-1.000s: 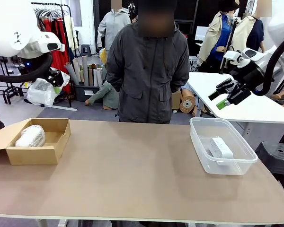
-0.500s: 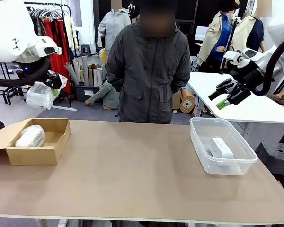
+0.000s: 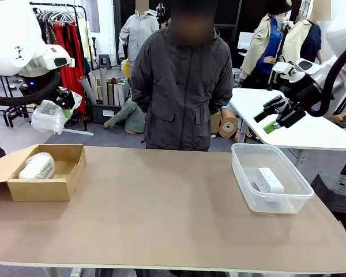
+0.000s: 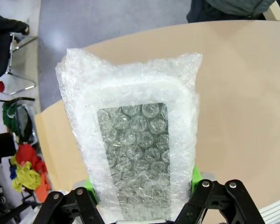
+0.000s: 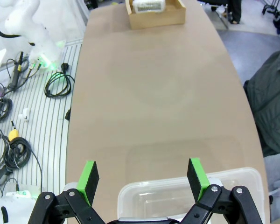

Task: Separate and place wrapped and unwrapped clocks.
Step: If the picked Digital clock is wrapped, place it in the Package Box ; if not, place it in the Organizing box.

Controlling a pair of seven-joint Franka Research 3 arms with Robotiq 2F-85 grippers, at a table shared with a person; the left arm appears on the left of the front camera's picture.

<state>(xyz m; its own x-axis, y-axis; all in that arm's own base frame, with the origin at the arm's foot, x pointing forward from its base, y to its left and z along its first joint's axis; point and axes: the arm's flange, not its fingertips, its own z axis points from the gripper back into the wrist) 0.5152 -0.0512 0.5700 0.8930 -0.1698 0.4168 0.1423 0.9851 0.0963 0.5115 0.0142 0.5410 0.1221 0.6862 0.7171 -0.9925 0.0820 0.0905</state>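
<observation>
- Flat rectangular white clock in clear bubble wrap [image 4: 140, 149]: pinched between left gripper [image 4: 141, 186] fingers, raised above open brown cardboard box [image 3: 46, 173].
- Right gripper [image 5: 143, 178]: spread, above clear plastic tub [image 3: 270, 178] holding bare white clock [image 3: 269, 180].

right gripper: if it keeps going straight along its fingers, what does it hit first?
Likely the clear plastic bin: the open right gripper points down just past its near rim. If it misses, bare table. Depth unclear.

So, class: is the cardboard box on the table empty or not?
Not empty. The cardboard box is open on top, and one rounded wrapped bundle lies inside it.
</observation>
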